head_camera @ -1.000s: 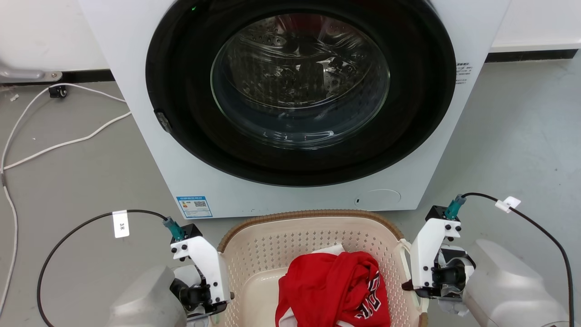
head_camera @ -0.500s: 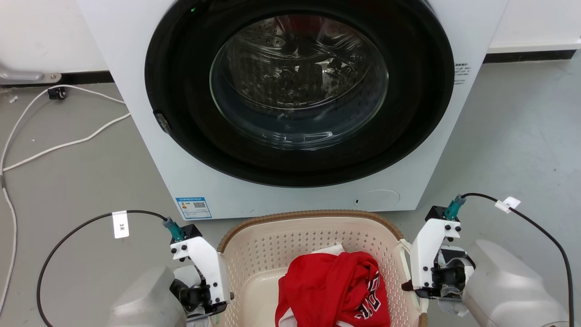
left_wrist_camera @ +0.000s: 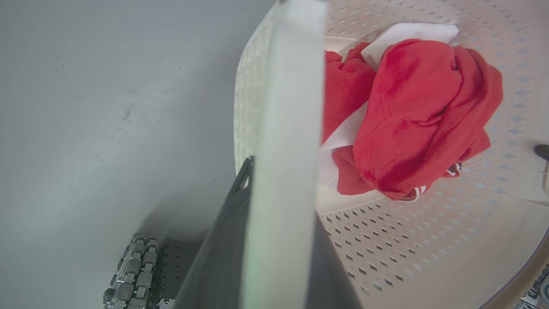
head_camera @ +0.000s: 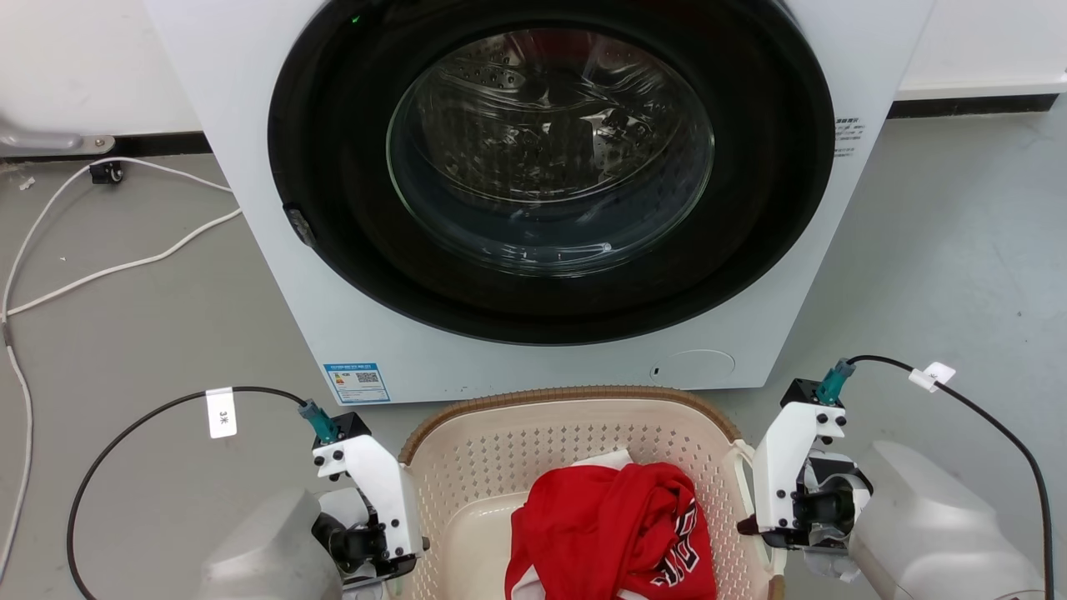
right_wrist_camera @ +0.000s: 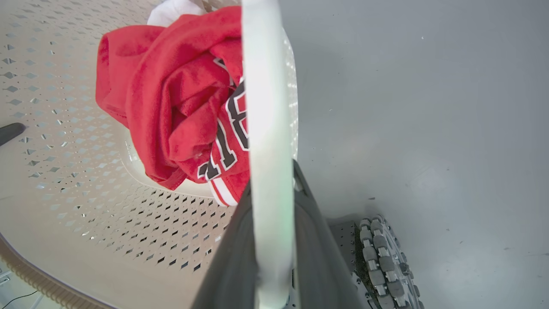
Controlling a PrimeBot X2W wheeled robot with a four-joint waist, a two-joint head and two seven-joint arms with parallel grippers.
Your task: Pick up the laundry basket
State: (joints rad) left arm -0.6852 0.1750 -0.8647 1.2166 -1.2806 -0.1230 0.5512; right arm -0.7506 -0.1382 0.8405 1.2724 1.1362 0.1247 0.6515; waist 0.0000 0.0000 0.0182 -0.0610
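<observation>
The left gripper (left_wrist_camera: 279, 189) is clamped on the left handle (left_wrist_camera: 296, 64) and the right gripper (right_wrist_camera: 271, 180) on the right handle (right_wrist_camera: 261, 64) of the laundry basket (head_camera: 500, 450), which lies between them just before the shut washing machine (head_camera: 433, 358), a white cable (head_camera: 117, 267) trailing on the floor (head_camera: 959, 250) to the left. The cream basket, perforated and brown-rimmed, holds a crumpled red garment (head_camera: 608, 525); both forearms (head_camera: 934, 525) flank it low.

- Left gripper (left_wrist_camera: 281, 193): dark fingers clamped on either side of white handle (left_wrist_camera: 291, 86).
- Laundry basket (left_wrist_camera: 407, 240): cream, perforated; holds red garment (left_wrist_camera: 411, 116) and white cloth (left_wrist_camera: 407, 34).
- Grey floor (left_wrist_camera: 107, 107): left of basket.
</observation>
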